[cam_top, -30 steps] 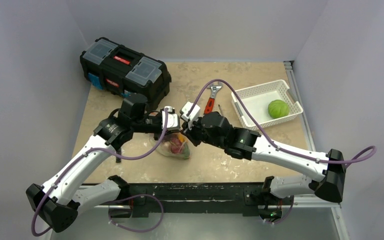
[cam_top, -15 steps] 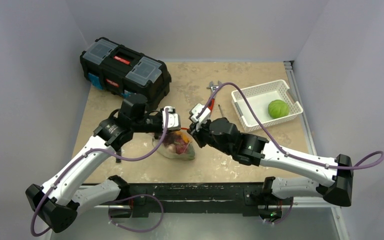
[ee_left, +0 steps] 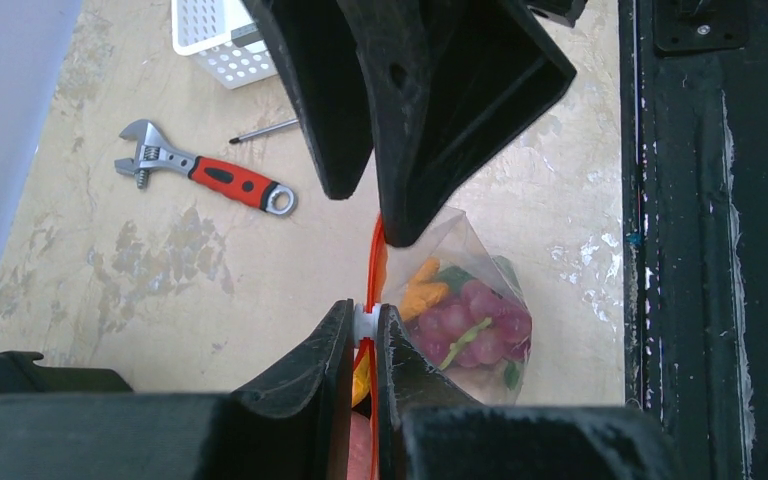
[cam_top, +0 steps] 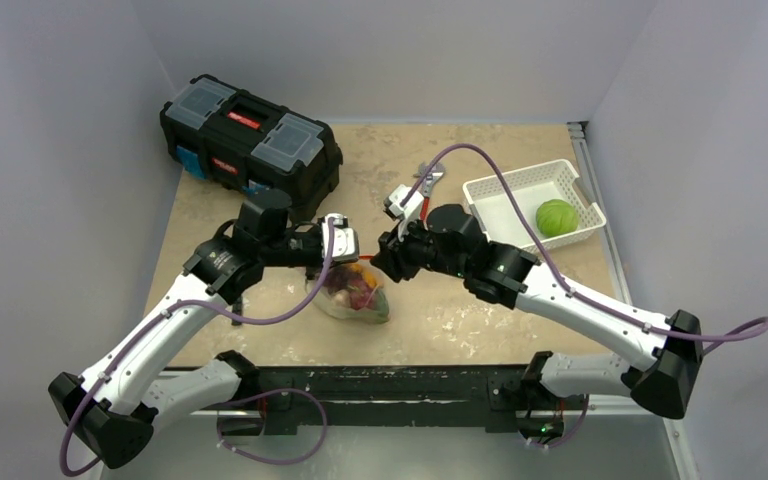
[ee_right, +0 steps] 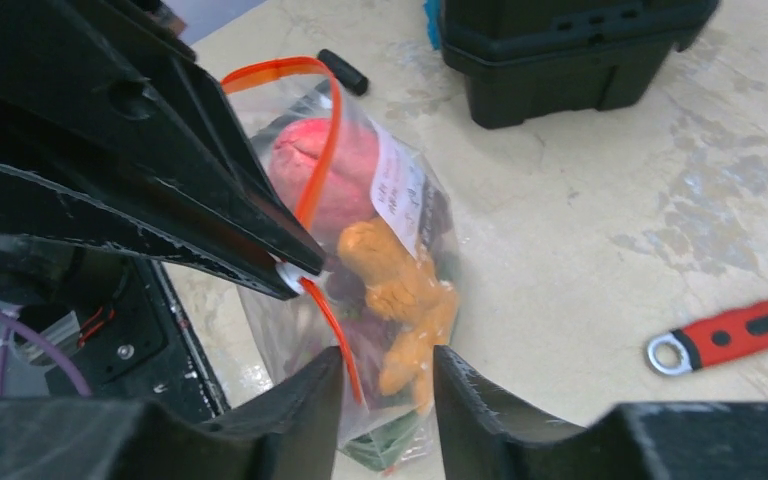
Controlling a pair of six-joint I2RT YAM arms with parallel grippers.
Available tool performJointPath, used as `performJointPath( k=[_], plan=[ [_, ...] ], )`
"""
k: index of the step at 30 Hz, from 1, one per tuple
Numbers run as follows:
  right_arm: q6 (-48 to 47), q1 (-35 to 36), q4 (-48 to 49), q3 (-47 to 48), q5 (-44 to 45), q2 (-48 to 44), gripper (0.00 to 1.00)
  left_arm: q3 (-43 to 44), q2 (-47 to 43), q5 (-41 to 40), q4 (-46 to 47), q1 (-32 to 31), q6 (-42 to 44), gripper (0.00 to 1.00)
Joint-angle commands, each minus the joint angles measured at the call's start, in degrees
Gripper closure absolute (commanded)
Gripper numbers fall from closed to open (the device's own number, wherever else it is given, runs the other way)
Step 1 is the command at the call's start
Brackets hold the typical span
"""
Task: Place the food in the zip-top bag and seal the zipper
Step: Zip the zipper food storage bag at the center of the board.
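**left gripper (ee_left: 364, 320) clamped on zipper (ee_left: 373, 250), right gripper (ee_right: 388, 355) apart at the bag mouth**

- black toolbox (cam_top: 250, 135): far left, at the back of the surface (cam_top: 440, 320).
- left gripper: closed tight on the red-orange zipper strip, right at a small white slider (ee_right: 298, 268).
- zip-top bag (cam_top: 356, 298): hangs under the left gripper, mid-surface toward the near edge, between the two arms. Can't tell if its bottom rests on the surface.
- Inside the bag: pink-red fruit (ee_right: 320, 165), orange carrot (ee_right: 400, 290), purple grapes (ee_left: 472, 325), leafy greens (ee_right: 380, 450).
- right gripper: just right of the bag, jaws apart. The strip end runs between them, not pinched.
- red-handled wrench (ee_left: 210, 178): on the surface behind the right gripper.
- white basket (cam_top: 520, 180): far right, with the green cabbage (cam_top: 556, 217) in it, outside the bag.
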Motion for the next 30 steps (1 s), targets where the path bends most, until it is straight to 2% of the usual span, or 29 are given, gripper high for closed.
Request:
performJointPath(
  k=[1,5,9,11,13,16,20,23,30],
  plan=[
    [0.8,-0.5,-1.0,4.1,-10.9,2.0,0.59,0.5,-1.3,1.3,2.1,0.3,0.9,1.0],
    [1.1,-0.4,-0.4,5.5,-12.8,4.0,0.59,0.7,-1.5,1.7,2.0,0.2,0.8,1.0],
    [0.7,-0.4,-0.1,7.2,-12.7,6.3,0.68,0.6,-1.8,1.9,2.1,0.2,0.7,1.0],
    [0.8,-0.4,0.6,7.8,-12.0,7.3,0.8,0.7,-1.8,1.9,2.1,0.2,0.7,1.0],
    [1.2,-0.4,0.6,8.7,-7.7,8.1,1.0,0.6,-2.0,1.6,2.1,0.2,0.7,1.0],
    [4.8,-0.4,-0.2,8.1,3.4,7.6,1.0,0.3,-2.4,-0.3,2.9,0.2,0.2,1.0],
    [12.2,-0.5,-1.0,3.3,22.8,2.5,1.0,-0.3,-3.3,-2.9,4.3,0.1,-0.8,1.0],
    [14.7,-0.9,-7.6,2.7,30.9,0.6,1.0,-0.6,-3.9,-4.9,4.7,0.1,-0.8,1.0],
    [16.3,-1.1,-8.9,-6.0,34.3,-8.7,1.0,-2.4,-6.4,-10.8,4.4,0.4,1.8,1.0]
  ],
)
